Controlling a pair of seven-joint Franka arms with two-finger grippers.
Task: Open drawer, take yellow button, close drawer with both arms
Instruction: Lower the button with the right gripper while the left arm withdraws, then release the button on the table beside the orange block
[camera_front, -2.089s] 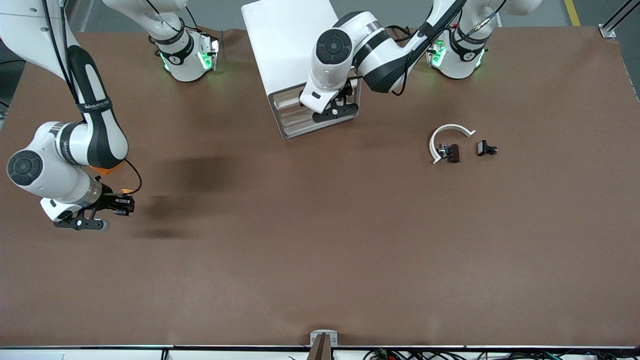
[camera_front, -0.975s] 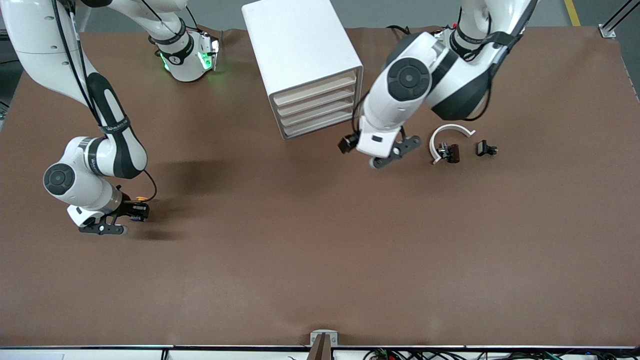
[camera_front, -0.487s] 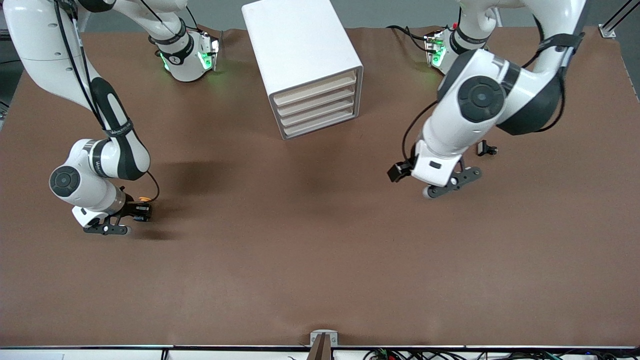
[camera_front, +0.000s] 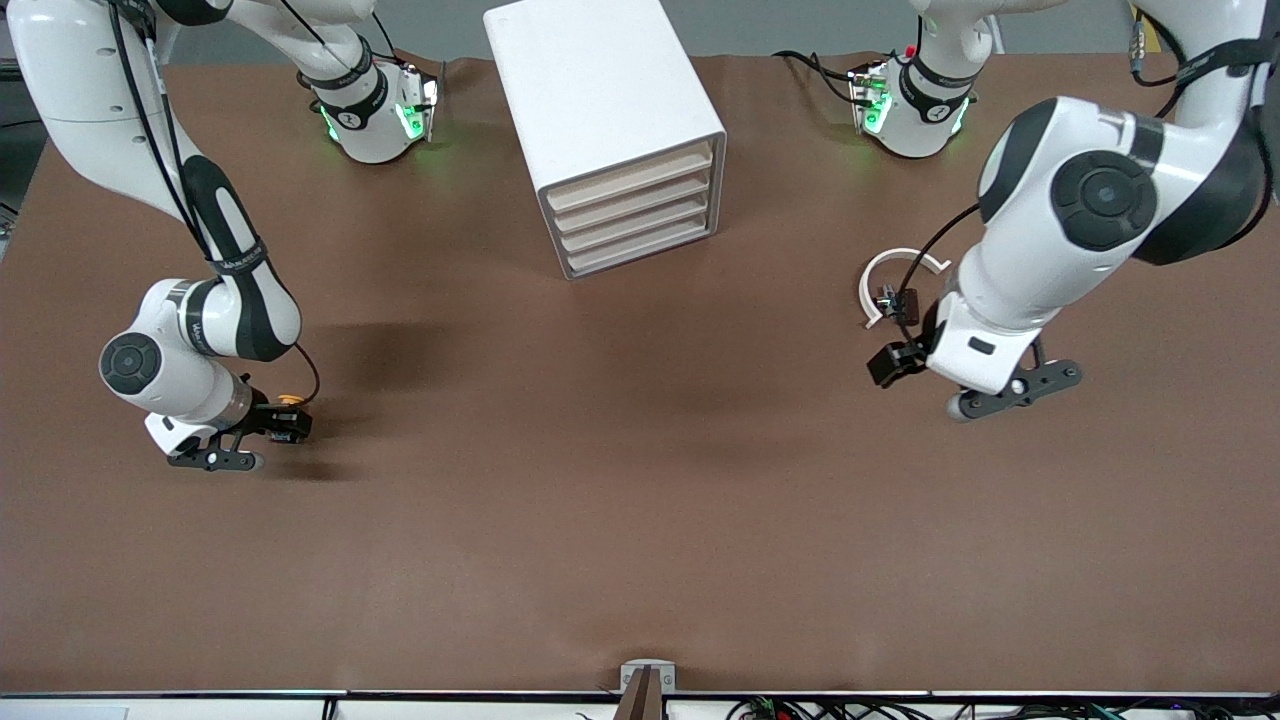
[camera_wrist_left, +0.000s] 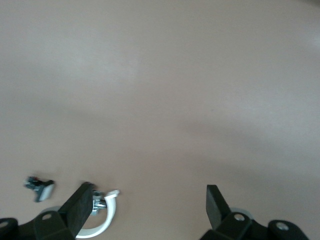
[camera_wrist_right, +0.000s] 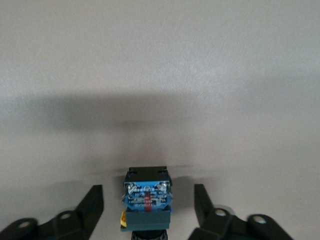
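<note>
The white box cabinet (camera_front: 600, 110) stands on the brown, matte table (camera_front: 640, 520) between the two arm bases, smooth-sided and blocky. Its four shallow tray fronts show as cream strips, all flush; the drawer (camera_front: 632, 174), the uppermost strip, is pushed in.

The right gripper (camera_front: 262, 440) sits low over the table at the right arm's end, nearer to the front camera than the cabinet. In the right wrist view its black fingers (camera_wrist_right: 92, 207) stand spread apart, clear of the button (camera_wrist_right: 146, 197) on both sides. The button rests between them: a small squared body, dark blue with metal terminals on top, black beneath, with a sliver of orange-yellow cap at its edge. In the front view the cap shows as an orange spot just beside the gripper.

The left gripper (camera_front: 1012, 392) hangs high over the table toward the left arm's end, jaws wide and empty. Below it lies a thin white curved strip (camera_front: 890, 275) shaped like an open ring, with small dark parts (camera_front: 897, 298) at its end.
</note>
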